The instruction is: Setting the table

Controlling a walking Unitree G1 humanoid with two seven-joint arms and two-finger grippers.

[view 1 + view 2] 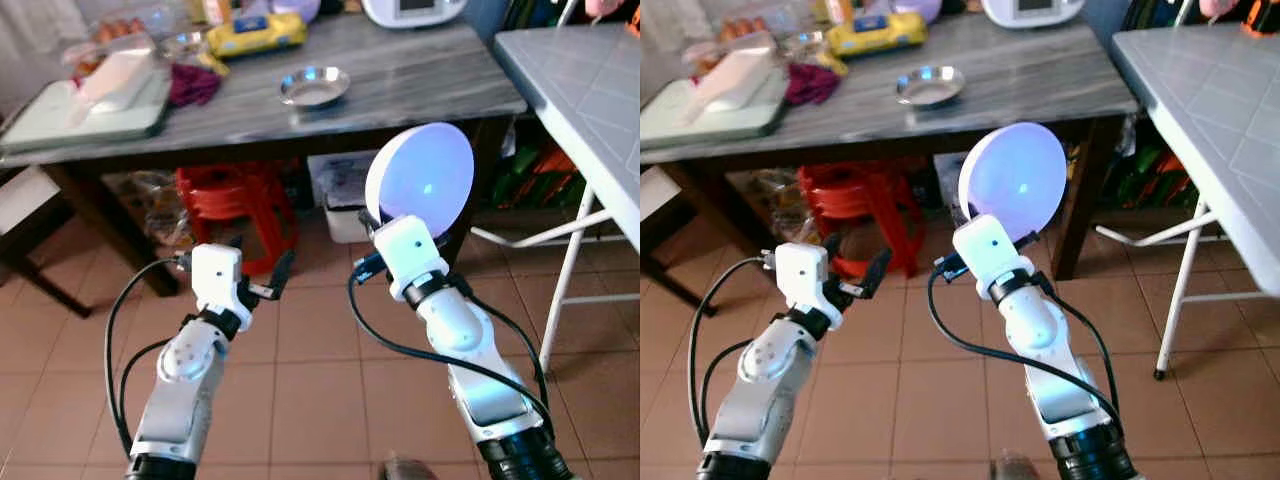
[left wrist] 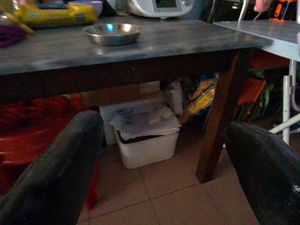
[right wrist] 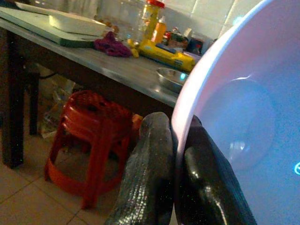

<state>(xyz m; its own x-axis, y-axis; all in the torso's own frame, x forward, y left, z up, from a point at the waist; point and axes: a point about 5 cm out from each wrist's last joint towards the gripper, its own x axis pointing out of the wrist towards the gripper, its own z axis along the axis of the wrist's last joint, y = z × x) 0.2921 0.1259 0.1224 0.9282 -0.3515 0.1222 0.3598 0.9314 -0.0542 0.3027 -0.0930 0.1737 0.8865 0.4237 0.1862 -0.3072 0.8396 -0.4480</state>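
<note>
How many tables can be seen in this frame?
2. A dark grey-topped wooden table stands ahead, carrying a metal bowl and clutter; a light folding table stands to the robot's right. Others may lie out of frame.

I see a long grey table [image 1: 420,75] far ahead of me. On it sits a small shiny metal bowl [image 1: 315,86]. To the left of the bowl is a yellow packet [image 1: 255,34], and a purple cloth [image 1: 193,83] lies near a pale green tray [image 1: 90,118]. Under the table stands a stack of red stools [image 1: 238,205], with a white bin [image 2: 146,140] to their right. The floor [image 1: 310,370] has brown tiles.
</note>
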